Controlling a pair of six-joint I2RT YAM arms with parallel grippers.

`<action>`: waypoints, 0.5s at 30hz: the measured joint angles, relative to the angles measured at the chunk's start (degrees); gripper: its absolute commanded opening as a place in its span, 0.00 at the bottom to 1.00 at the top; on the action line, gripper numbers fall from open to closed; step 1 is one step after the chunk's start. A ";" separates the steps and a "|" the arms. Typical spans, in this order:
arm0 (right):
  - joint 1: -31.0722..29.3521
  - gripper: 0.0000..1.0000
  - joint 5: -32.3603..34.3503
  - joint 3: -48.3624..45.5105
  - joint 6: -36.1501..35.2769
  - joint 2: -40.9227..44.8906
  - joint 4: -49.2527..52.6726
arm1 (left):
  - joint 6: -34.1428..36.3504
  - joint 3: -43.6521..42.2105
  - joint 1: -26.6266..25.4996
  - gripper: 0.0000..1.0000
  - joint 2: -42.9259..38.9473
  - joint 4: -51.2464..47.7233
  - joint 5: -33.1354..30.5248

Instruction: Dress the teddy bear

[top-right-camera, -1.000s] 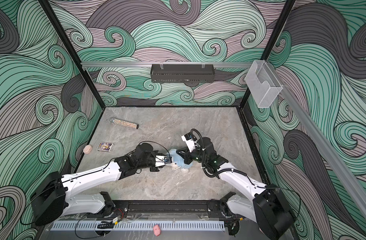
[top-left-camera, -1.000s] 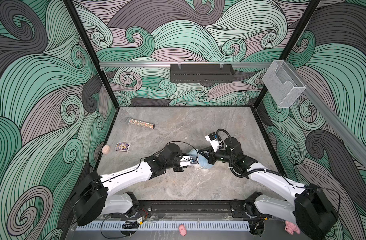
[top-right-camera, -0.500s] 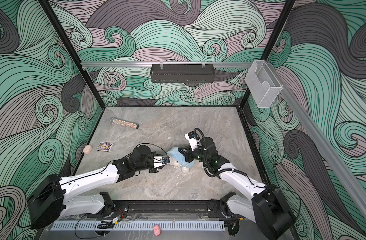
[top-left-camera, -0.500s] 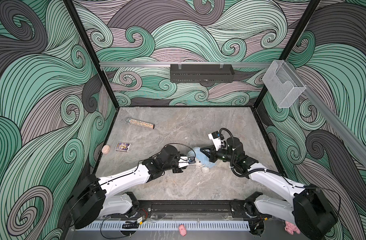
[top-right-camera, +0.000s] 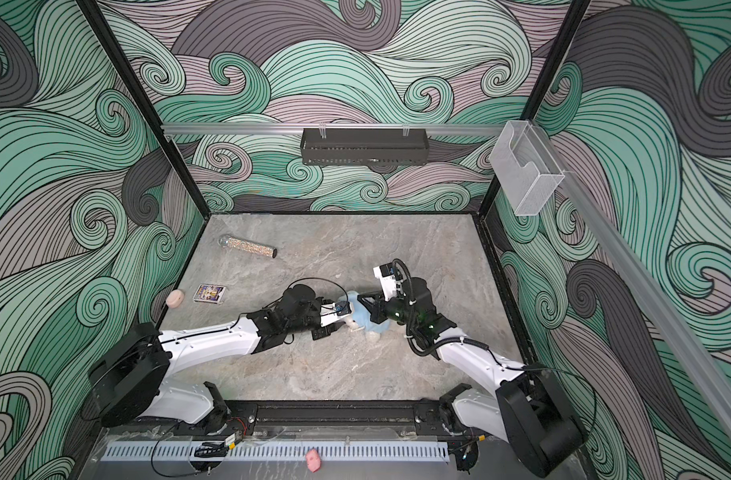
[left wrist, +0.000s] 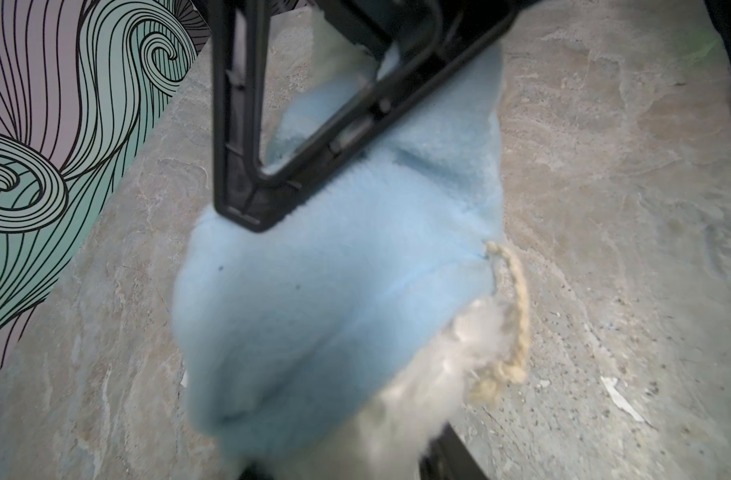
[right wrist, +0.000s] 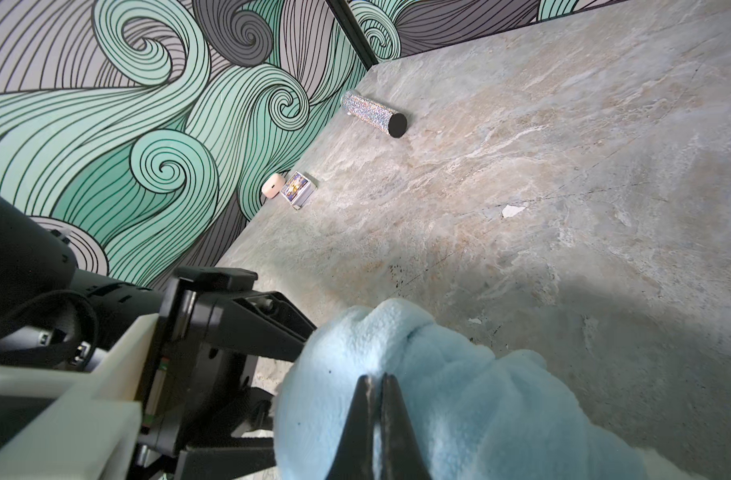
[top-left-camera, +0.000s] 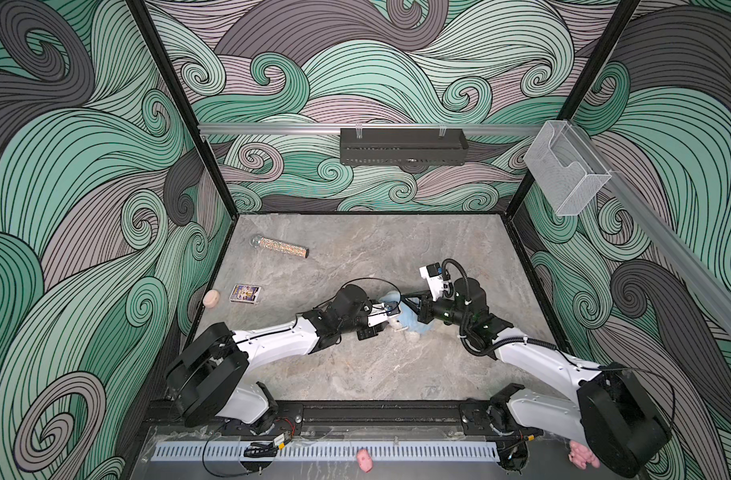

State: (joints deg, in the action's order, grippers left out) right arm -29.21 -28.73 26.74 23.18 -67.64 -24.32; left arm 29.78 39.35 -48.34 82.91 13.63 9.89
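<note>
1. In both top views, the teddy bear (top-left-camera: 410,336) lies central on the table (top-left-camera: 355,370), where both arms can reach it.
2. Left wrist view: your right gripper (left wrist: 249,214) is clamped on the blue garment (left wrist: 334,311), likely to pull it on.
3. Right wrist view: your left gripper (right wrist: 292,392) straddles the bear with jaws parted, probably to steady it.

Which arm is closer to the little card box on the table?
Left. The left arm lies between the card box and the teddy bear, its wrist on the box's side. The right arm reaches in from the bear's far side, right gripper pinching its blue garment.
</note>
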 measured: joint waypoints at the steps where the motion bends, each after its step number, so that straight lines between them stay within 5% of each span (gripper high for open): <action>1: 0.00 0.00 0.17 -0.22 0.55 -0.20 -0.76 | -0.92 0.11 0.02 0.43 0.87 1.03 0.00; 6: -0.02 0.00 1.16 -1.22 3.43 -2.12 -5.27 | -5.75 0.28 0.55 0.33 5.16 6.29 0.00; 10: -0.02 0.00 2.32 -1.97 4.48 -2.43 -6.62 | -9.01 0.28 0.66 0.02 7.30 9.62 -0.37; 15: 0.26 0.00 7.37 -1.62 4.42 1.77 -1.20 | -9.77 0.26 0.63 0.00 7.34 12.35 -0.68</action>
State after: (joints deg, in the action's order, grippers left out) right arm -28.95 -21.37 25.12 27.59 -65.87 -25.52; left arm 20.01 39.62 -47.70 90.26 25.98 9.21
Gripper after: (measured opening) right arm 0.052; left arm 0.060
